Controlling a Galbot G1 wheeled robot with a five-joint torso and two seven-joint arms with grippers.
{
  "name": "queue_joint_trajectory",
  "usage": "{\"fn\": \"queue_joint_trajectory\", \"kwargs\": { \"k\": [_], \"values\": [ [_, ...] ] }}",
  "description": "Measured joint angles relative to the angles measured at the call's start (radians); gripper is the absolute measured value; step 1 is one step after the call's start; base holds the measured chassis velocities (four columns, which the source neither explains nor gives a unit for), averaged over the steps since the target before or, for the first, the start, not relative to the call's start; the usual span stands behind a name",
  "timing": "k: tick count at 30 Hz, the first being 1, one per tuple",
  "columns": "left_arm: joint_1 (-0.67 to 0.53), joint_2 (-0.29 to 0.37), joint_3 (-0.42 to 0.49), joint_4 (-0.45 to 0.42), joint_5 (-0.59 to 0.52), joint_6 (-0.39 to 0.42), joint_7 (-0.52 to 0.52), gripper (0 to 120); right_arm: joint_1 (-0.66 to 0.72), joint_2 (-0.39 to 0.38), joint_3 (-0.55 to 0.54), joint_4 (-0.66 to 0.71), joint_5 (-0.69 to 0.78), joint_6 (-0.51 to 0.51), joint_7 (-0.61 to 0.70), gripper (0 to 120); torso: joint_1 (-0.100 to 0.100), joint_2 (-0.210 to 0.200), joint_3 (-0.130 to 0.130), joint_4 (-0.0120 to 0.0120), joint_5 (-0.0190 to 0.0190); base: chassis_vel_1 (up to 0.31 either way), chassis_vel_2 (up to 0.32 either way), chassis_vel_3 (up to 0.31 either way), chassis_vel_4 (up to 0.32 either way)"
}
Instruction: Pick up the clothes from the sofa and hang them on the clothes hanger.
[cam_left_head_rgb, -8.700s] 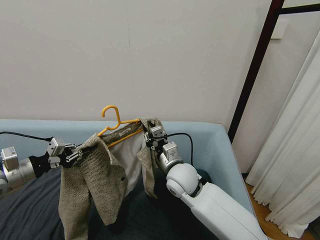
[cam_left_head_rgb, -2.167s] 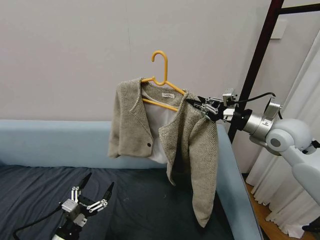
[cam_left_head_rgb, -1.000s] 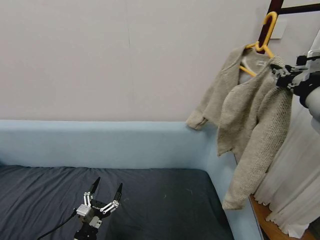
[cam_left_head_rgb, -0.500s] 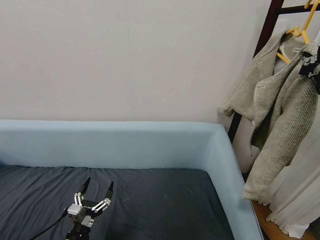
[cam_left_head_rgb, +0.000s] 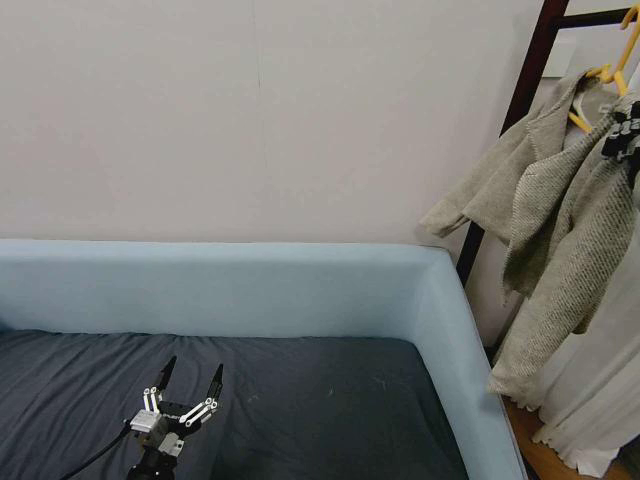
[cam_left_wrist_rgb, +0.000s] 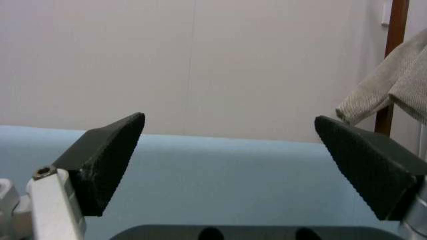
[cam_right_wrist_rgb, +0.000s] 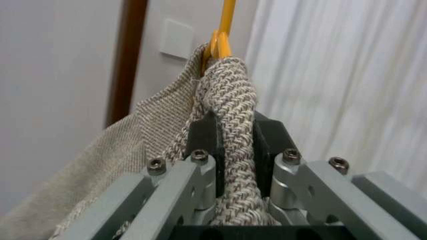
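A beige knitted cardigan (cam_left_head_rgb: 560, 215) hangs on an orange hanger (cam_left_head_rgb: 612, 75) at the right edge of the head view, beside the dark wooden rack post (cam_left_head_rgb: 510, 125). My right gripper (cam_left_head_rgb: 622, 135) is shut on the cardigan's shoulder over the hanger arm. In the right wrist view the fingers (cam_right_wrist_rgb: 200, 135) pinch the knit fabric (cam_right_wrist_rgb: 230, 100) below the orange hanger (cam_right_wrist_rgb: 223, 30). My left gripper (cam_left_head_rgb: 180, 395) stands open low over the dark sofa seat (cam_left_head_rgb: 300, 400), holding nothing; its pads (cam_left_wrist_rgb: 110, 155) are wide apart.
The light blue sofa back (cam_left_head_rgb: 220, 290) runs across the view and its right arm (cam_left_head_rgb: 470, 380) ends near the rack post. A white curtain (cam_left_head_rgb: 590, 400) hangs at the right, behind the cardigan. A plain wall stands behind.
The right gripper carried the cardigan on its hanger from the sofa up and right to the rack. The left gripper let go and now rests low, open. The head view has not shifted.
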Motion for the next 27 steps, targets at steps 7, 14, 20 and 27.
{"fn": "queue_joint_trajectory", "kwargs": {
  "k": [7, 14, 20, 27],
  "values": [
    [-0.007, -0.007, 0.012, 0.001, 0.01, 0.003, 0.0, 100, -0.013, 0.014, -0.005, -0.038, -0.077, 0.007, 0.037, 10, 0.0, 0.0, 0.0, -0.0001, 0.0, 0.0, 0.0, 0.0, 0.0],
    [0.005, -0.001, 0.001, -0.003, 0.01, -0.001, 0.001, 100, 0.013, 0.053, -0.036, -0.029, -0.154, 0.011, 0.003, 10, 0.0, 0.0, 0.0, 0.0003, -0.0005, 0.0, 0.0, 0.0, 0.0],
    [0.009, 0.005, -0.01, -0.003, 0.006, -0.003, 0.002, 100, 0.02, 0.078, -0.052, -0.046, -0.216, 0.013, -0.049, 10, 0.0, 0.0, 0.0, 0.0, -0.0001, 0.0, 0.0, 0.0, 0.0],
    [0.01, 0.006, -0.007, -0.007, 0.01, -0.003, 0.003, 100, 0.098, 0.141, -0.105, -0.149, -0.252, 0.027, -0.101, 10, 0.0, 0.0, 0.0, 0.0, -0.0002, 0.0, 0.0, 0.0, 0.0]
  ]
}}
